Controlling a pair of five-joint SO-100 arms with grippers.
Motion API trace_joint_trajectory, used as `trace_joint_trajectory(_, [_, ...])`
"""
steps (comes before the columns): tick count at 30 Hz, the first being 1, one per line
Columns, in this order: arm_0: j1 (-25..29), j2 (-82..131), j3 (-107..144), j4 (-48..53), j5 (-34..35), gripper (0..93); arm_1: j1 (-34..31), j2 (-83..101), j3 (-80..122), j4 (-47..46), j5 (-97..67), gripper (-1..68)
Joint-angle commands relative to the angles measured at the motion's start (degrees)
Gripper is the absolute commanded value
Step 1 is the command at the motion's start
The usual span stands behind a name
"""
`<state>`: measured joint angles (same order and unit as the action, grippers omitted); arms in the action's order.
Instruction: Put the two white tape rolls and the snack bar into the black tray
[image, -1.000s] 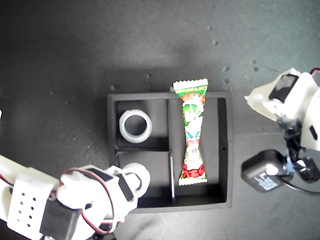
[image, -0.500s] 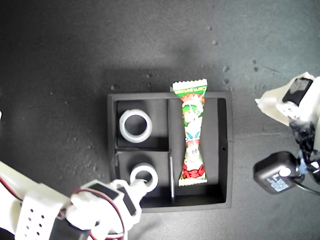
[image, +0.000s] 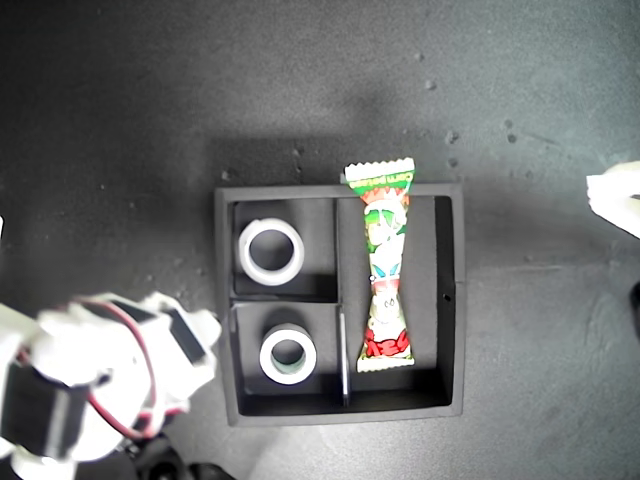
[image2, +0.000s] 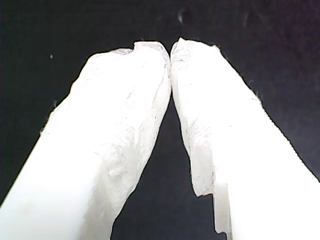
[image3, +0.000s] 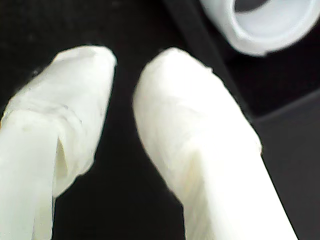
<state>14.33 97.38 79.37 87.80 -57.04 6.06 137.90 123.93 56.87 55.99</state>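
Pulled back from the black tray (image: 448, 300) toward exterior view's lower left: second arm, roll with greenish rim (image: 288, 356) dropped in the lower small section. Plain roll (image: 270, 250) above it, snack bar (image: 385, 268) in long section, top end overhanging the wall.

First wrist view: my first gripper (image2: 170, 50) pressed together, tips touching, nothing held.

Second wrist view: my second gripper (image3: 122, 75) slightly spread, empty, a roll (image3: 262, 22) near.

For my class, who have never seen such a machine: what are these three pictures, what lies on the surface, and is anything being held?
Two small robot arms work at a dark table. One picture looks down from above; the others come from cameras on each arm's hand. The black tray holds the plain tape roll, the green-rimmed tape roll and the snack bar, whose top end overhangs the wall. My first hand is shut on nothing. My second hand, slightly open and empty, is beside the tray, at the overhead picture's lower left.
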Motion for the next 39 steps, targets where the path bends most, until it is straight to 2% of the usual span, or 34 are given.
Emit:
trace_joint_trajectory(1, [-3.52, 17.31, 15.73, -7.56, -1.32, 2.8, 0.7, 14.41, 11.95, -5.1, 3.6, -0.4])
trace_joint_trajectory(9, [-6.24, 40.17, 45.97, -22.41, -4.57, 2.9, 2.55, 34.37, 33.05, -8.26, 9.58, -0.5])
trace_joint_trajectory(16, [-7.03, 58.1, 66.97, -30.23, -7.29, 2.5, 4.04, 45.88, 43.77, -4.31, 12.57, -0.5])
trace_joint_trajectory(24, [-6.94, 80.16, 83.76, -28.92, -10.81, 1.7, 4.83, 46.41, 48.16, -2.81, 13.89, -0.6])
trace_joint_trajectory(34, [-6.06, 89.47, 90.44, -26.46, -12.66, 0.1, 4.57, 48.08, 53.35, -0.88, 15.47, -0.6])
trace_joint_trajectory(39, [-6.42, 96.24, 94.75, -21.45, -13.89, 0.1, 4.92, 48.25, 55.02, 2.9, 17.75, -0.6])
